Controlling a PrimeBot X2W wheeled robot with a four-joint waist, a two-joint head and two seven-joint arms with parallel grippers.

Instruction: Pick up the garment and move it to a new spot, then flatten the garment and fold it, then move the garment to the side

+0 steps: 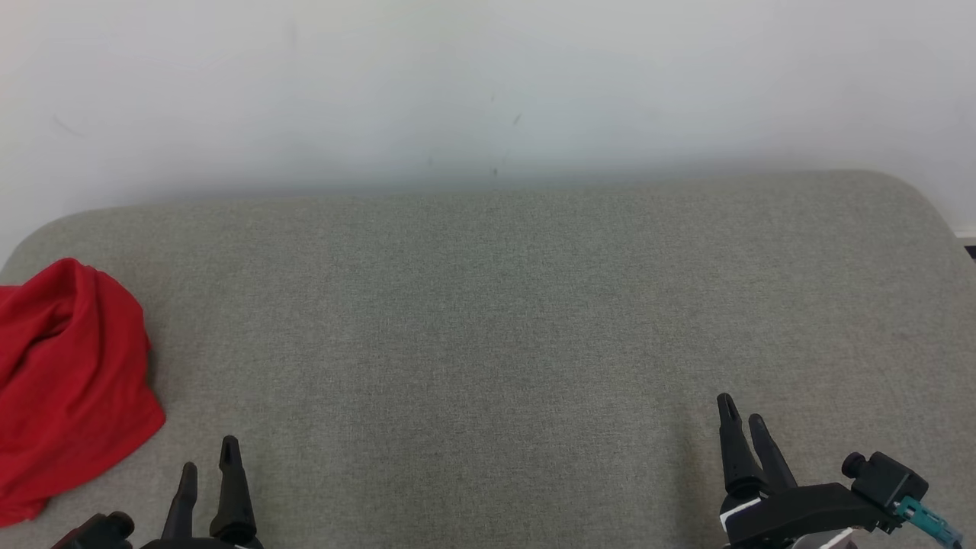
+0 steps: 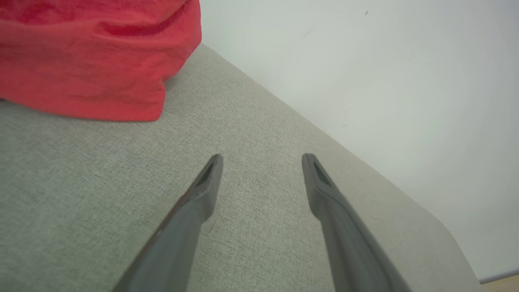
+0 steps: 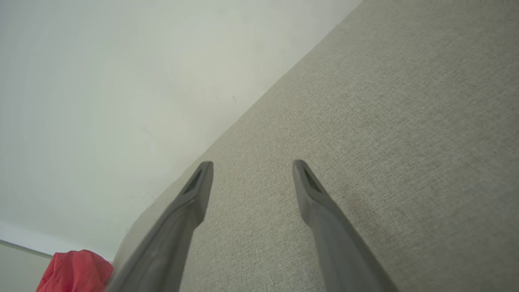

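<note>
The garment (image 1: 65, 381) is a red, crumpled heap lying at the far left of the grey cushioned surface (image 1: 488, 320). It fills the upper left of the left wrist view (image 2: 93, 61) and peeks in at the bottom left of the right wrist view (image 3: 75, 271). My left gripper (image 1: 208, 454) hovers low at the front left, just right of the heap and apart from it, open with nothing between its fingers (image 2: 262, 156). At the front right, far from the cloth, my right gripper (image 1: 740, 408) is open and empty too (image 3: 252, 162).
A pale wall (image 1: 488, 84) rises directly behind the grey surface. The surface's corners are rounded at the back left and back right. A strip of floor (image 2: 500, 282) shows past its edge.
</note>
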